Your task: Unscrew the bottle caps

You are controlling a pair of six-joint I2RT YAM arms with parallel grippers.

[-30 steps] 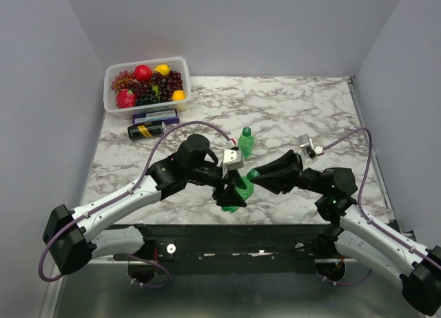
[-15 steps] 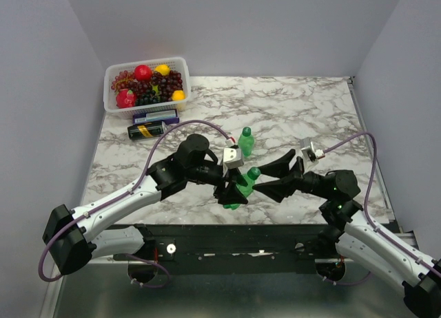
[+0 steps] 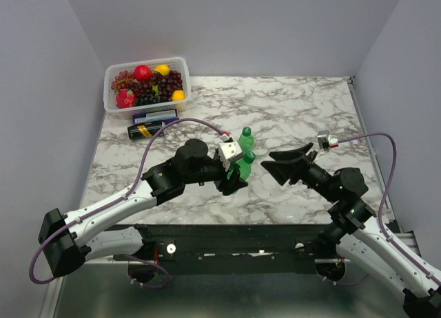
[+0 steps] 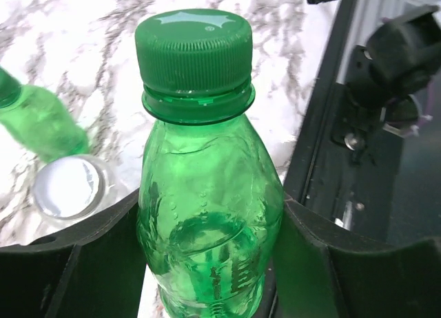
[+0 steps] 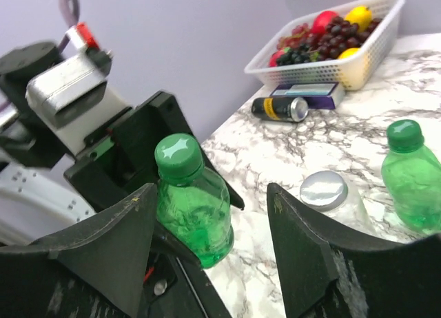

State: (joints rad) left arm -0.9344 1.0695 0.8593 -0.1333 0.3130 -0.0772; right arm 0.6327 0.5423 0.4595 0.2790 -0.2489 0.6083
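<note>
One green bottle (image 4: 207, 194) in left tool (image 3: 233, 179) | right tool (image 3: 284, 164) agape, near it

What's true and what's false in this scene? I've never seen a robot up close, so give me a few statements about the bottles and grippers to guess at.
1. The left gripper is clamped on a green bottle. True.
2. That bottle's cap has been taken off. False: its green cap sits on the neck.
3. The right gripper is open and grips nothing. True.
4. The fruit basket sits at the near right corner of the table. False: it is at the far left corner.
5. The clear bottle wears a green cap. False: it has a silvery cap.
</note>
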